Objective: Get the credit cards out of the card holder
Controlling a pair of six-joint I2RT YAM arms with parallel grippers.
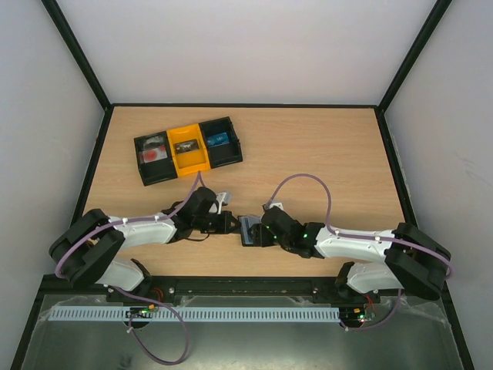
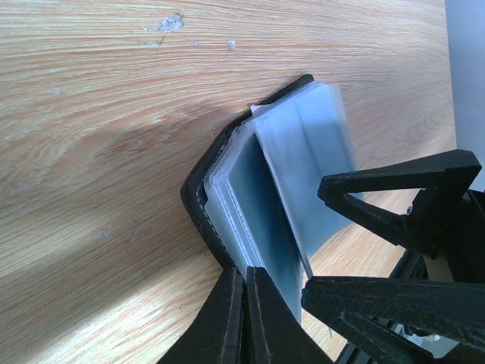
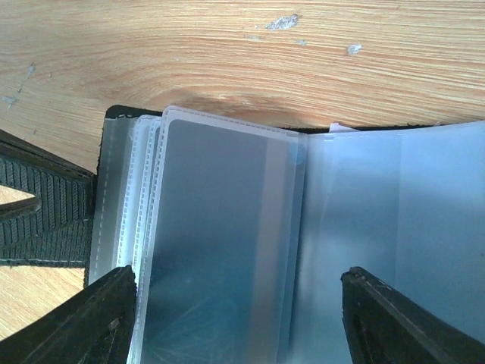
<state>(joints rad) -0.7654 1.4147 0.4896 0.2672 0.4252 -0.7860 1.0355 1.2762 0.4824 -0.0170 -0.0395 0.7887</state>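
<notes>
A: Left gripper [image 2: 245, 274] is clamped on the card holder [image 2: 194, 203]. Its fingers pinch the black cover's edge, and we see no gap between them in the left wrist view.

B: We confirm from the right wrist view. Its ribbed pads [image 3: 57, 227] meet at the cover's left edge.

A: Right gripper [image 3: 239, 277]?

B: Spread wide, with one finger on each side of the clear sleeves and nothing gripped. We cannot tell if the fingers touch the plastic.

A: Where do we have the holder?

B: On the table [image 1: 331, 154], near the front edge and about centre, right between the two grippers. It is open and the sleeves are fanned out from the black cover.

A: Credit cards [image 3: 220, 250]?

B: We make out one, grey-blue, seated inside the top frosted sleeve. Its long edges run parallel to the sleeve's stitched seam. More sleeves are stacked just to its left, but they're too blurred for us to call the contents. The panel on the right side reads pale blue.

A: Anything else on the table?

B: A black-and-yellow tray [image 1: 174, 151] with three compartments, at the far left and well apart from the holder. The middle compartment is yellow. We see something reddish in the left one and something blue in the right one, both too small to identify.
</notes>
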